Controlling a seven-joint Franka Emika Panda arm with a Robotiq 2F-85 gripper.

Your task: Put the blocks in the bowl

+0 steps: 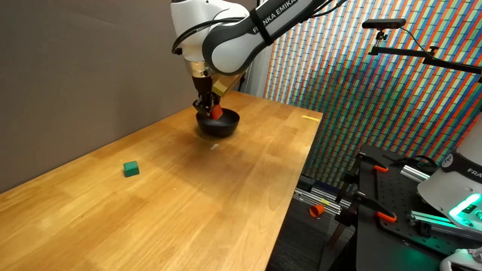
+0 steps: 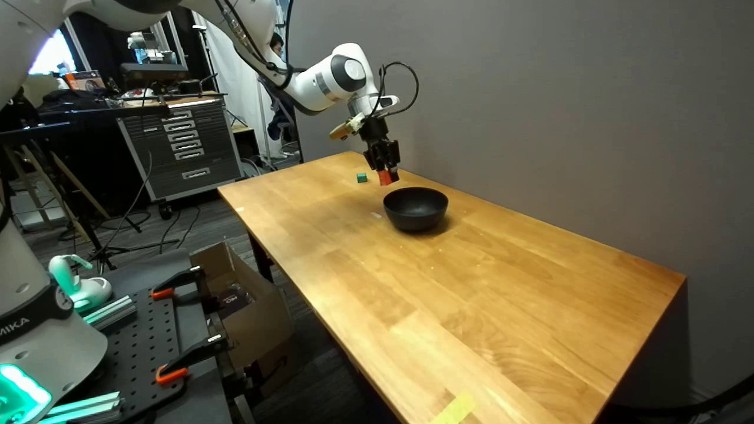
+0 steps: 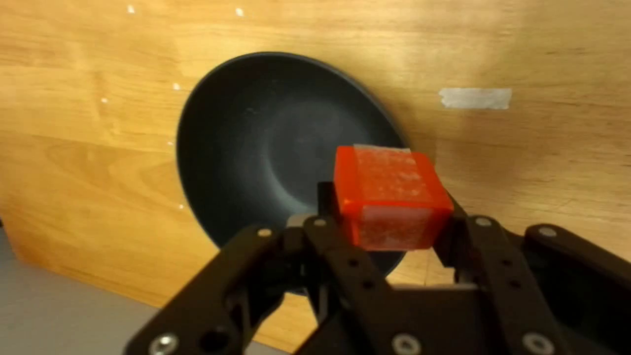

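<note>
Red block (image 3: 394, 197) near bowl's rim (image 3: 268, 53)

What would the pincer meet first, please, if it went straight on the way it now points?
Probably the bowl, at or near its rim: the red block held in the pincer overlaps that edge in the wrist view. Depth is unclear, so it might come down inside or just outside.

Wears rounded white shells (image 1: 190, 35) with dark grey trim (image 1: 216, 40) and FRANKA EMIKA lettering (image 1: 276, 17) on the forearm (image 1: 290, 20), plus a black strap (image 1: 261, 28) and looping black cables (image 2: 417, 88). Glows green from a light strip (image 1: 465, 205) on the white base (image 1: 453, 186). Ends in a black tool (image 3: 392, 209) with flat, jointed finger links (image 3: 361, 274) and silvery round screws (image 3: 406, 343).
</note>
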